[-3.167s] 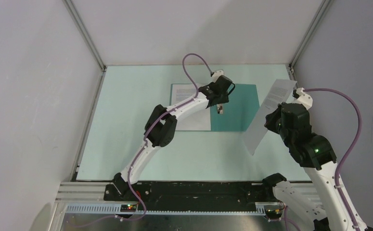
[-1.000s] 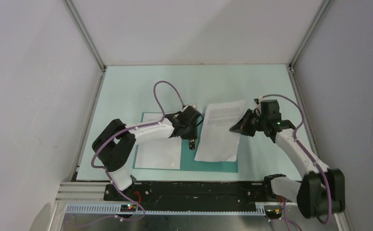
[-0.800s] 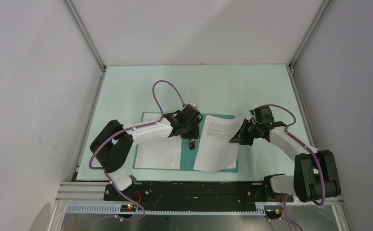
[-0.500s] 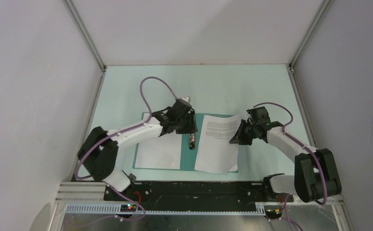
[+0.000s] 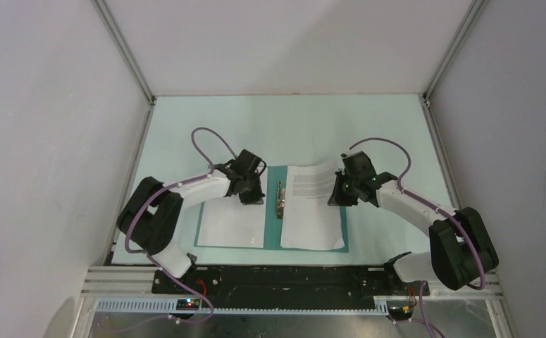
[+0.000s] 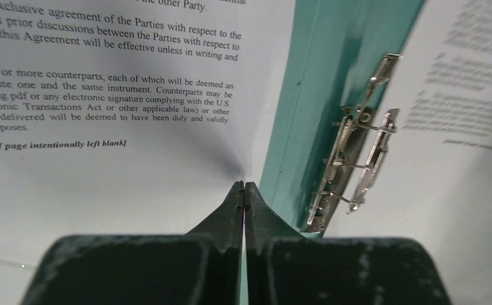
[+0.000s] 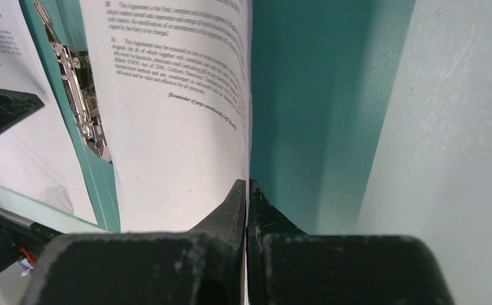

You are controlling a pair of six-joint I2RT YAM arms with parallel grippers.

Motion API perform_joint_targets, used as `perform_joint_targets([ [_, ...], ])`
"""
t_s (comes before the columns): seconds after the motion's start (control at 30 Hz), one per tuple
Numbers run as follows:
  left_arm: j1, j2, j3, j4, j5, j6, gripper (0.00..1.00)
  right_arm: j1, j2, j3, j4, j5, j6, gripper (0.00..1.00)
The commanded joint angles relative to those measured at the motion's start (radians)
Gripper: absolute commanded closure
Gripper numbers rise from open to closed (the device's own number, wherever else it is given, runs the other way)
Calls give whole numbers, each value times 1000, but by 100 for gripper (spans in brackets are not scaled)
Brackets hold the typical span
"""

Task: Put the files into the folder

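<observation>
The teal folder (image 5: 273,232) lies open on the table with its metal clip (image 5: 280,199) along the spine. One printed file (image 5: 231,224) rests on its left half, the other file (image 5: 314,211) on its right half. My left gripper (image 5: 255,198) is shut, and its tips (image 6: 244,185) touch the right edge of the left file (image 6: 103,178) beside the clip (image 6: 351,165). I cannot tell whether that edge is pinched. My right gripper (image 5: 334,198) is shut on the right edge of the right file (image 7: 173,127), jaws (image 7: 247,183) low over the folder (image 7: 306,95).
A pale green mat (image 5: 220,134) covers the table. Grey walls with metal rails (image 5: 125,53) close it in on the left, back and right. Both forearms lie low over the mat, with purple cables (image 5: 206,137) looping above them. The arm bases stand at the near edge.
The right gripper has brought its sheet down and leftward until it lies nearly flat on the folder's right half. The left gripper left the clip, moved left over the other sheet and shut.
</observation>
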Motion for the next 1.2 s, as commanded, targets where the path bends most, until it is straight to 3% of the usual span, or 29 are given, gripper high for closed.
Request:
perform_joint_targets([
  [0.0,-2,41,-5,8,24,-6,100,11,-4,51,11,77,-47,100],
  [0.27,0,75,-2,8,36,1,100,20,74,101,45,5,-37,100],
  [0.53,-1,90,-5,6,44,10,100,24,99,159,-15,76,-52,100],
  [0.7,2,87,-7,6,43,14,100,-66,81,174,-85,84,-26,100],
  [1.17,0,93,0,6,50,16,100,-172,122,150,-21,57,182,100],
])
